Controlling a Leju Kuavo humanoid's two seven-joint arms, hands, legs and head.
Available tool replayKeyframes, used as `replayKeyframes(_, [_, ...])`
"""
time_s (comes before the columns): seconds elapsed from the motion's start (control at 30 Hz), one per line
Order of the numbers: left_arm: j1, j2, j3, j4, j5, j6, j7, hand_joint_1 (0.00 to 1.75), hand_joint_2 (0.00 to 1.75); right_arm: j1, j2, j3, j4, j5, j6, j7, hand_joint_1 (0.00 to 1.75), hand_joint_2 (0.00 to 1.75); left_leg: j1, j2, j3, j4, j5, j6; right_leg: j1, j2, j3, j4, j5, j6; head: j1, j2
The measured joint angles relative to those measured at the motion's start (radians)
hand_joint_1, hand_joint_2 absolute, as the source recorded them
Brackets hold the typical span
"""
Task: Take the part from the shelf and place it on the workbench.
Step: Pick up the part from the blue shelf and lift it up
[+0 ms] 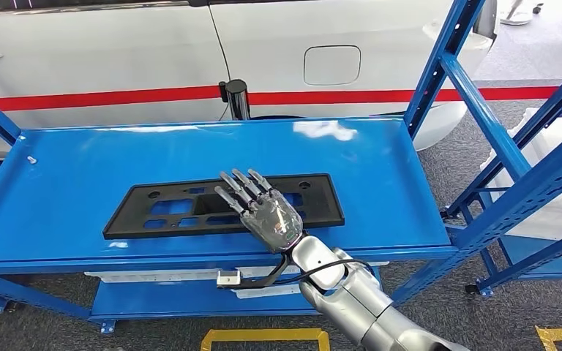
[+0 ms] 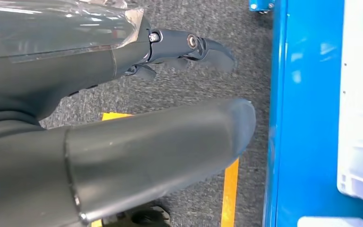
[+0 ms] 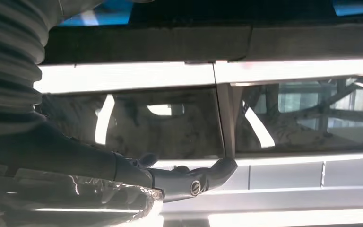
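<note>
1. The black part [image 1: 223, 205] lies flat near the front edge of the blue shelf [image 1: 58, 190].
2. The right hand [image 1: 263, 212] hovers over it, fingers spread, holding nothing.
3. The left hand [image 2: 123, 118] hangs over the floor, fingers apart, empty.

White car [image 1: 154, 51] with red side stripe [image 1: 102, 97] and fuel flap [image 1: 331, 64], parked behind. Grey carpet floor [image 1: 454, 157] with yellow tape markings [image 1: 263, 336]. White plastic crate [image 2: 361, 109] beside blue frame, seen from left wrist.
</note>
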Motion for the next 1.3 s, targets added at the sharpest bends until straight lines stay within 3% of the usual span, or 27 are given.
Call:
replayKeyframes(0.03, [0.000,0.000,-0.001,0.000,0.000,0.004,0.002,0.00,0.00,-0.002,0.006,0.000,0.005,-0.008,0.006,-0.003,0.00,1.75,0.002,0.000,-0.005,-0.024,0.029,-0.001,0.000,0.002,0.005,0.000,-0.004,0.001,0.000,0.000])
replayKeyframes(0.1, [-0.001,0.000,-0.002,0.000,0.000,0.010,0.004,0.00,0.00,-0.009,0.021,0.000,0.018,-0.020,0.015,-0.007,0.00,1.75,0.004,0.002,0.034,-0.154,0.125,0.003,0.000,0.004,0.018,0.000,-0.015,0.007,0.000,0.000])
replayKeyframes(0.17, [-0.005,-0.002,-0.005,0.000,-0.001,0.014,0.006,0.00,0.00,-0.022,0.034,0.001,0.035,-0.031,0.021,-0.009,0.00,1.75,0.000,0.005,0.070,-0.252,0.165,0.013,0.002,0.005,0.023,-0.001,-0.023,0.015,0.001,0.000])
replayKeyframes(0.23, [-0.007,-0.004,-0.008,0.000,-0.002,0.021,0.009,0.00,0.00,-0.035,0.047,0.001,0.055,-0.043,0.027,-0.013,0.00,1.75,-0.006,0.005,0.078,-0.268,0.164,0.022,0.006,0.004,0.021,0.001,-0.029,0.024,0.001,0.000])
replayKeyframes(0.37, [-0.010,-0.008,-0.013,0.000,-0.003,0.027,0.013,0.00,0.00,-0.053,0.065,0.002,0.088,-0.054,0.028,-0.019,0.00,1.75,-0.016,0.000,0.082,-0.272,0.180,0.020,0.011,0.001,0.026,-0.003,-0.032,0.027,0.002,0.000])
replayKeyframes(0.47, [-0.011,-0.008,-0.017,0.000,-0.003,0.027,0.013,0.00,0.00,-0.062,0.073,0.002,0.107,-0.061,0.031,-0.020,0.00,1.75,-0.022,-0.001,0.082,-0.272,0.176,0.029,0.010,-0.002,0.029,-0.010,-0.033,0.031,0.001,0.000])
replayKeyframes(0.7, [-0.011,-0.011,-0.021,0.000,-0.009,0.031,0.016,0.00,0.00,-0.085,0.100,0.005,0.170,-0.076,0.049,-0.022,0.00,1.75,-0.022,-0.001,0.083,-0.272,0.175,0.039,0.009,-0.002,0.033,-0.019,-0.031,0.037,0.001,0.000])
replayKeyframes(1.07, [-0.013,-0.015,-0.023,0.000,-0.014,0.040,0.017,0.00,0.00,-0.140,0.134,0.006,0.278,-0.074,0.109,0.014,0.00,1.75,-0.022,-0.001,0.092,-0.272,0.172,0.043,0.002,-0.003,0.031,-0.019,-0.034,0.046,0.001,0.000])
replayKeyframes(1.13, [-0.013,-0.016,-0.023,0.000,-0.014,0.040,0.017,0.00,0.00,-0.143,0.137,0.006,0.286,-0.073,0.114,0.016,0.17,1.75,-0.022,-0.001,0.093,-0.272,0.172,0.043,0.003,-0.003,0.032,-0.019,-0.034,0.046,0.001,0.000])
replayKeyframes(1.23, [-0.013,-0.016,-0.023,0.000,-0.013,0.044,0.018,0.00,0.00,-0.156,0.142,0.007,0.301,-0.070,0.163,0.042,1.27,1.75,-0.021,-0.001,0.095,-0.273,0.172,0.042,0.003,-0.002,0.034,-0.019,-0.034,0.046,0.001,0.000])
replayKeyframes(1.27, [-0.013,-0.016,-0.023,0.000,-0.013,0.046,0.019,0.00,0.00,-0.163,0.145,0.007,0.309,-0.067,0.190,0.056,1.52,1.75,-0.021,0.000,0.096,-0.273,0.171,0.042,0.003,-0.002,0.035,-0.019,-0.034,0.046,0.001,0.000])
replayKeyframes(1.3, [-0.013,-0.016,-0.023,0.000,-0.012,0.047,0.020,0.00,0.00,-0.171,0.147,0.008,0.317,-0.064,0.216,0.068,1.49,1.75,-0.021,0.000,0.097,-0.273,0.171,0.041,0.003,-0.002,0.036,-0.019,-0.035,0.045,0.001,0.000])
